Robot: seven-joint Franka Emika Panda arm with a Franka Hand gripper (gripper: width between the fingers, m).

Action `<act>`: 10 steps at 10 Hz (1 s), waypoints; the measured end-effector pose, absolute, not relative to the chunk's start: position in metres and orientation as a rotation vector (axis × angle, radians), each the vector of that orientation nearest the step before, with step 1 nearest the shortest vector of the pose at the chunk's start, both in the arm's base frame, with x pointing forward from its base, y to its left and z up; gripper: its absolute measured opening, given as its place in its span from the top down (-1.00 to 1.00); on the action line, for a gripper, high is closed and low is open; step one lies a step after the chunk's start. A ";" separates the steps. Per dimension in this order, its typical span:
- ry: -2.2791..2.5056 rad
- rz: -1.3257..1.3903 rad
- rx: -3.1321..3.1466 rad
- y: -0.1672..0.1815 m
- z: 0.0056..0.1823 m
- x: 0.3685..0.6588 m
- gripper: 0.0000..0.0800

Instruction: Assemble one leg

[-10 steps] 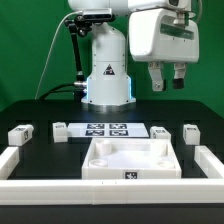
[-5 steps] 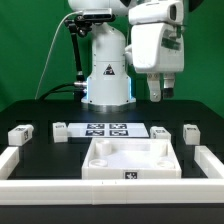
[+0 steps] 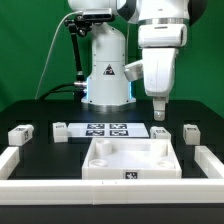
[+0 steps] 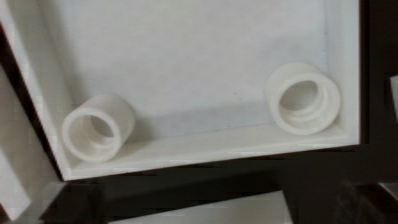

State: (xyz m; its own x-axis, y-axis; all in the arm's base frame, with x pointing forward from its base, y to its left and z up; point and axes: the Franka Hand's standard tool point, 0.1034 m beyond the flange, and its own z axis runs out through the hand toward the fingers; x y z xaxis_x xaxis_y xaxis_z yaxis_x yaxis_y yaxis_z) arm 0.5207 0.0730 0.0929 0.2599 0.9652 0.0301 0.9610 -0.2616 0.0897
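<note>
Several white legs stand on the black table: two at the exterior view's left and two at its right. My gripper hangs high above the table, over the tray-like part's right edge and touching nothing. It is turned edge-on to the exterior view. In the wrist view its dark fingers frame the gripper, open and empty. That view looks down on the big white square tray-like part and two of its round sockets. No leg shows there.
The square tray-like part lies at the front middle. The marker board lies behind it. White rails border the work area at left, right and front. The robot base stands at the back.
The gripper has moved toward the exterior view's left and slightly down, and has turned about its vertical axis, so its two fingers now line up edge-on. The parts have not moved.
</note>
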 end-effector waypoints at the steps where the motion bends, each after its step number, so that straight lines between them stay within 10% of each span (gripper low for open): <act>1: 1.876 0.121 2.451 0.073 0.093 0.521 -0.62; 10: 2.010 0.023 2.429 0.038 0.026 0.487 -0.62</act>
State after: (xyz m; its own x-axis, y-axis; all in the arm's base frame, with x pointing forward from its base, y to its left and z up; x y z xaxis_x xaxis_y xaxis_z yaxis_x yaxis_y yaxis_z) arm 0.4870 0.0377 0.0264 0.1873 0.9821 0.0181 0.9823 -0.1874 0.0006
